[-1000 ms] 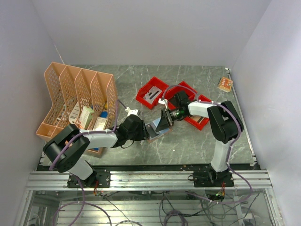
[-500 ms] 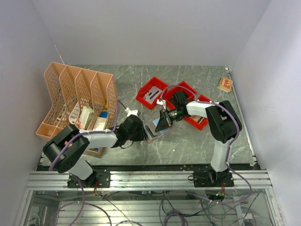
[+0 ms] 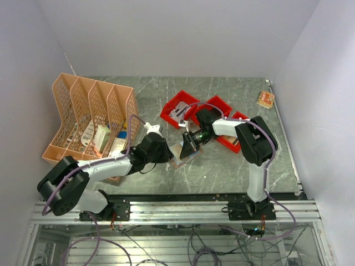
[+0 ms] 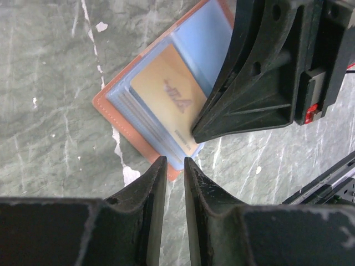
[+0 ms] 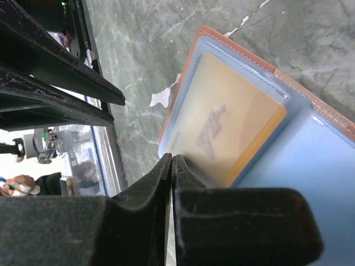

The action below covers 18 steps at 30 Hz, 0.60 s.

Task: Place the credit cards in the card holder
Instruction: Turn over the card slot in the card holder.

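The card holder (image 3: 182,155) lies open on the table: tan-brown border (image 4: 108,108), bluish clear pockets (image 5: 310,183). A tan-yellow card (image 4: 163,100) sits partly under a clear pocket, and it also shows in the right wrist view (image 5: 227,127). My right gripper (image 5: 172,158) is shut, its tips at that card's outer end; it reaches in from the right (image 3: 186,147). My left gripper (image 4: 175,160) is closed to a narrow gap just off the holder's near corner, at the holder's left side (image 3: 168,153). A whitish-grey card with a dark stripe (image 3: 178,111) lies in a red bin. No light blue card shows.
Three red bins stand behind and right of the holder (image 3: 168,114) (image 3: 217,101) (image 3: 242,116). A peach mesh file rack (image 3: 91,100) with papers stands at the left. A small orange-brown item (image 3: 265,99) lies at the far right corner.
My right gripper has moved left and down onto the holder. The holder's raised flap now lies lower. My left arm has shifted, its gripper still at the holder's left side.
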{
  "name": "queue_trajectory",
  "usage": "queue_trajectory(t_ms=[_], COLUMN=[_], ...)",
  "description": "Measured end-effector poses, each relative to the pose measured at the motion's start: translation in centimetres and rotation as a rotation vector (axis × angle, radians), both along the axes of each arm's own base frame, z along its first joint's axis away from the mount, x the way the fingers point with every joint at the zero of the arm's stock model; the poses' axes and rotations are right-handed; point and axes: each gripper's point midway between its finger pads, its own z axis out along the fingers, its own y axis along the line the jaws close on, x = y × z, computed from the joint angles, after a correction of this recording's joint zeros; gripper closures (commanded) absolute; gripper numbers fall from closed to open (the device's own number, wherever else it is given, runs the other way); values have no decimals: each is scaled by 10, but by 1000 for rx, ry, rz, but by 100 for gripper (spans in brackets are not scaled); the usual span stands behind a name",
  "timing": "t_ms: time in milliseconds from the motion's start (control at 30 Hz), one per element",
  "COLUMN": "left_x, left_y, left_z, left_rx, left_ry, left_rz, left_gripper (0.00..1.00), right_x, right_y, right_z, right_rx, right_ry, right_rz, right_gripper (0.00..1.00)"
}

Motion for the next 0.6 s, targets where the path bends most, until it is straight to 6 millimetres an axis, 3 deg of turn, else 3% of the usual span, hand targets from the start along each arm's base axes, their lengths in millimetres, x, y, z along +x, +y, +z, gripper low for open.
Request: queue_trajectory(t_ms=[233,433,600], left_x=[19,28,32], left_y=[-21,-30,-28], left_z=[0,-27,-29], left_rx=[-3,41,38], left_ry=[-6,23,18], left_rz=[-12,-22,-13], left_gripper=[73,76,76], right_x=[1,7,23], right_y=[-1,-11,-30], right_z=[3,6,30], right_rx=[9,7,36], right_ry=[-47,-100,-198], right_rz=[25,30,14], right_gripper=[93,91,88])
